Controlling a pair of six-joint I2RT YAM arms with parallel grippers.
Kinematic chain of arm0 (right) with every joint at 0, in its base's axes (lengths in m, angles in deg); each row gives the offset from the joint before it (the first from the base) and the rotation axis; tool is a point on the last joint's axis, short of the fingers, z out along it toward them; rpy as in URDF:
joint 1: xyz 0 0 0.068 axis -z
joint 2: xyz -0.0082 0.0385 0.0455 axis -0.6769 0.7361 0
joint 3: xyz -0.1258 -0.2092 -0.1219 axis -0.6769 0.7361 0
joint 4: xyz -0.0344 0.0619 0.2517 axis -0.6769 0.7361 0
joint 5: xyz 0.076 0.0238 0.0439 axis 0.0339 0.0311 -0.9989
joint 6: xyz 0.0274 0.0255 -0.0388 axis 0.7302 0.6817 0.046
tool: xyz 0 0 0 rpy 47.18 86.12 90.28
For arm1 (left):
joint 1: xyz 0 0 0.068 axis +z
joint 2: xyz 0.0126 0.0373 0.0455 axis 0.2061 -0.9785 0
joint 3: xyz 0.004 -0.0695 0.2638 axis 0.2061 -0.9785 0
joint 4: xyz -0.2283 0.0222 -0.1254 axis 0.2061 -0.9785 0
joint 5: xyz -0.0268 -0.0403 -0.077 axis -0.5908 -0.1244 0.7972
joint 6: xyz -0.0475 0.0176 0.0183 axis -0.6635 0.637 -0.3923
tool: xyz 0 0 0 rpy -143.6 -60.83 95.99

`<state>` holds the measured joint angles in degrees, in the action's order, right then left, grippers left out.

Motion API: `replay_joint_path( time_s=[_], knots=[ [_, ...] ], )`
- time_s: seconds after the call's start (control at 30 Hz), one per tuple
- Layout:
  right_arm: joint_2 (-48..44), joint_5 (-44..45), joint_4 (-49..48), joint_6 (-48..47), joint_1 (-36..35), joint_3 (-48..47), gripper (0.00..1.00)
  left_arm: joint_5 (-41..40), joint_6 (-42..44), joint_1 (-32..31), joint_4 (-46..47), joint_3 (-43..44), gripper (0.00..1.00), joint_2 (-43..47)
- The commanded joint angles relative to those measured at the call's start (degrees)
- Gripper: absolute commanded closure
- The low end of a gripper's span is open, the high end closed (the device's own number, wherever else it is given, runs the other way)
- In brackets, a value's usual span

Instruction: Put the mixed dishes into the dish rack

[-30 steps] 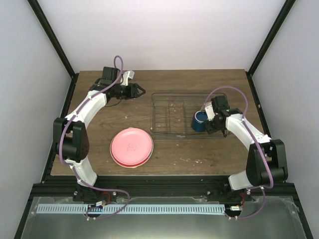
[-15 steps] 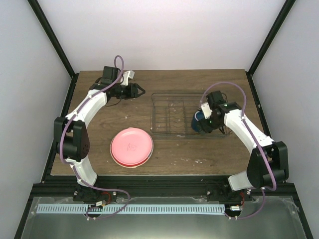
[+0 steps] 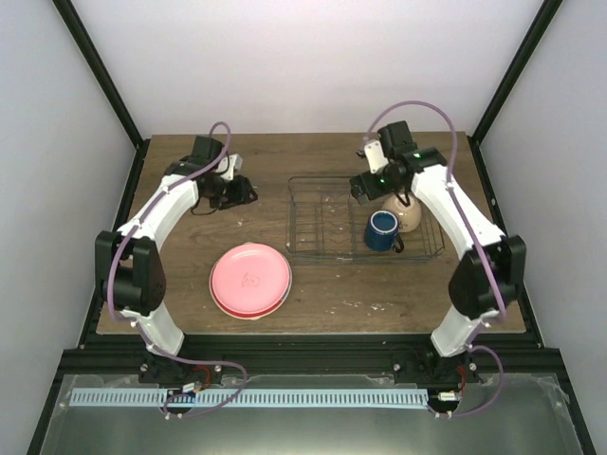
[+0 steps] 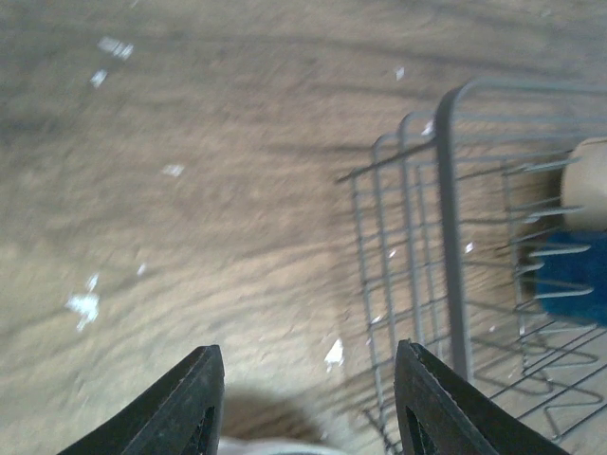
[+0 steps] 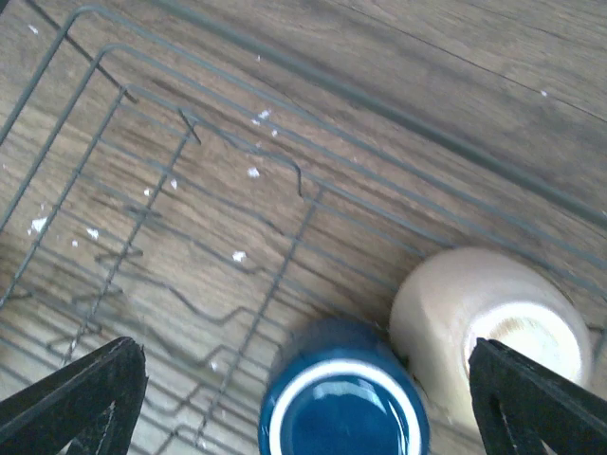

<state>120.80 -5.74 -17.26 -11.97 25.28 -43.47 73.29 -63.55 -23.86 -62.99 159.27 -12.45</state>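
Dishes and rack, loading partly done.

**Top view.** The rack stood on the table, right of centre. In its right end were the mug, mouth down, and the bowl just behind it, touching or nearly so. The divider section to the left held nothing. The pink plate lay on the table near the rack's front-left corner, on top of a stack. A reddish rim showed beneath it, but the number of plates could not be told. The right gripper hung above the rack's far side, and the left gripper was over bare table left of the rack.

**Left wrist view.** The left gripper was about half open and held nothing. Wood grain showed between its fingers. The rack's corner, mug and bowl lay at the right.

**Right wrist view.** The right gripper was spread wide and empty, looking down on the mug and the bowl. The bowl appeared to be mouth down.

**Progress, as judged.** Mug and bowl were loaded. The plates remained to be stood between the dividers, so the task was under halfway.
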Motion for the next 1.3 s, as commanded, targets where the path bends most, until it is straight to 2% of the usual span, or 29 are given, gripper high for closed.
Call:
replay_joint_path(
  time_s=[0.0,0.2,0.37,0.57,0.77,1.03,1.27],
  knots=[
    [7.51,-1.04,-1.41,2.3,-2.37,-8.94,0.07,-8.86,-2.33,0.28,-11.44,-2.33,0.49,6.3],
    [16.86,-0.82,-0.58,5.52,-2.46,-23.46,0.08,-17.08,-7.07,-0.45,-21.17,-6.82,0.51,12.53],
    [20.89,2.67,-0.1,6.3,-2.48,-28.93,0.1,-20.68,-10.75,-2.1,-25.57,-13.15,0.51,18.65],
    [21.78,3.81,0.03,8.99,-2.5,-29.94,0.11,-20.2,-15.08,-4.33,-26.03,-21.8,0.5,25.34],
    [21.74,5.53,1.34,9.9,-2.48,-29.15,0.12,-19.34,-16.37,-6.02,-23.71,-28.29,0.5,28.33],
    [18.45,6.36,0.95,11.2,-2.46,-25.0,0.11,-19.31,-16.37,-6.25,-15.93,-34.53,0.5,25.61],
    [16.51,7.18,0.78,10.74,-2.5,-22.1,0.11,-18.82,-16.38,-6.23,-12.02,-35.83,0.51,24.76]
  ],
)
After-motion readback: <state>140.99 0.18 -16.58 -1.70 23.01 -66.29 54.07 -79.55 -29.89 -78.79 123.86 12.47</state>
